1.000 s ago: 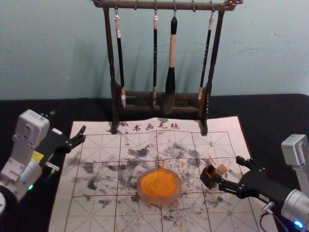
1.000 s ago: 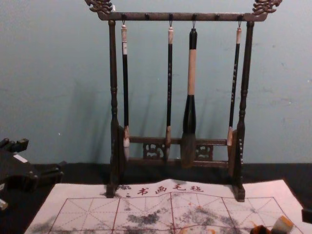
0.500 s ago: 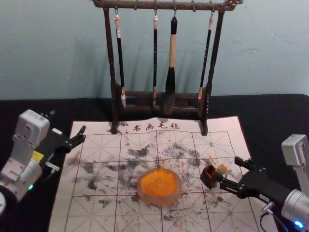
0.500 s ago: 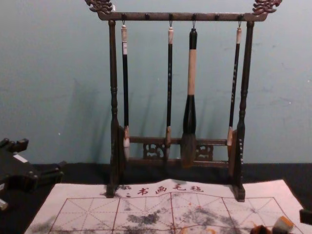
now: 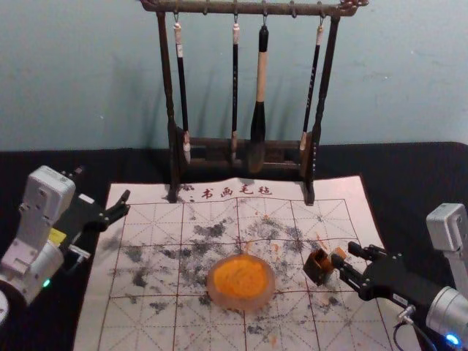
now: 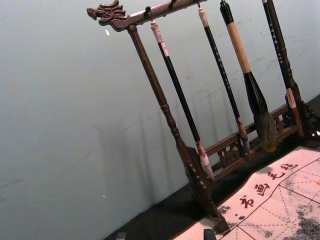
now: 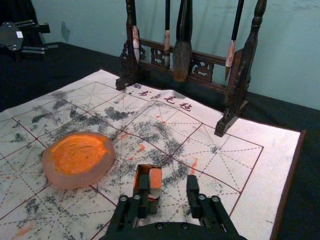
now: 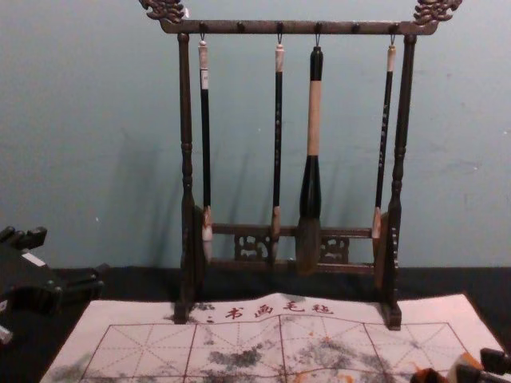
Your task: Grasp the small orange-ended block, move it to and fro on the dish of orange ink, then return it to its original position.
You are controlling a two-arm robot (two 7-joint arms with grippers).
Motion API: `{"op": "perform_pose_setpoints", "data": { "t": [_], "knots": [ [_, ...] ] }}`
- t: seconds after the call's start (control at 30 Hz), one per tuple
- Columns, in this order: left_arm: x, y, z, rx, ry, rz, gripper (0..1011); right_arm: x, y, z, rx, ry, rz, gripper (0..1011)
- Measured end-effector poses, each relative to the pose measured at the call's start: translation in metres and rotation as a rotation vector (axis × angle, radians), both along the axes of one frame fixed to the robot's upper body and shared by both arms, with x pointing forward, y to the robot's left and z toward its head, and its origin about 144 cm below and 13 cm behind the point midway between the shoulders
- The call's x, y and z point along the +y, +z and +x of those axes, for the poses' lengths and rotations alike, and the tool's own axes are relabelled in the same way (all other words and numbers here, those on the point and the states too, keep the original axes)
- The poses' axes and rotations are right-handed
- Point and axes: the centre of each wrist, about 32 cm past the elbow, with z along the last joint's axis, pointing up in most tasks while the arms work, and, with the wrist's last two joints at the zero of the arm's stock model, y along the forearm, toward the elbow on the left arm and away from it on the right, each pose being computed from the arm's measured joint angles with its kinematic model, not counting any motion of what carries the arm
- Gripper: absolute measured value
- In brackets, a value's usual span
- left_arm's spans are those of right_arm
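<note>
Round, pale-rimmed dish (image 5: 243, 302) of orange ink (image 5: 240, 276) on gridded mat (image 5: 351, 330), small orange-ended block (image 7: 155, 181) beside dark box (image 5: 316, 269)

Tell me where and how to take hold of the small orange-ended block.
I would grip the small orange-ended block by opposite sides of its pale body, leaving the orange end free for the ink, and come from the robot's right. The dark box sits close on its left; the right gripper has its jaws open around that end.
</note>
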Motion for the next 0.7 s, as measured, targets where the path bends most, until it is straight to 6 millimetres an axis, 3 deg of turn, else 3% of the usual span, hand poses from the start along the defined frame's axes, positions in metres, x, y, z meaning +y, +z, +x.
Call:
{"op": "perform_pose_setpoints", "data": {
  "t": [0.13, 0.37, 0.7],
  "knots": [
    [0.0, 0.0, 0.0, 0.0, 0.0, 0.0, 1001, 0.0, 0.0, 0.0, 0.0, 0.0, 0.0, 308],
    [0.0, 0.0, 0.0, 0.0, 0.0, 0.0, 1001, 0.0001, 0.0, 0.0, 0.0, 0.001, 0.0, 116],
    [0.0, 0.0, 0.0, 0.0, 0.0, 0.0, 1001, 0.0001, -0.0001, 0.0, 0.0, 0.001, 0.0, 111]
  ]
}}
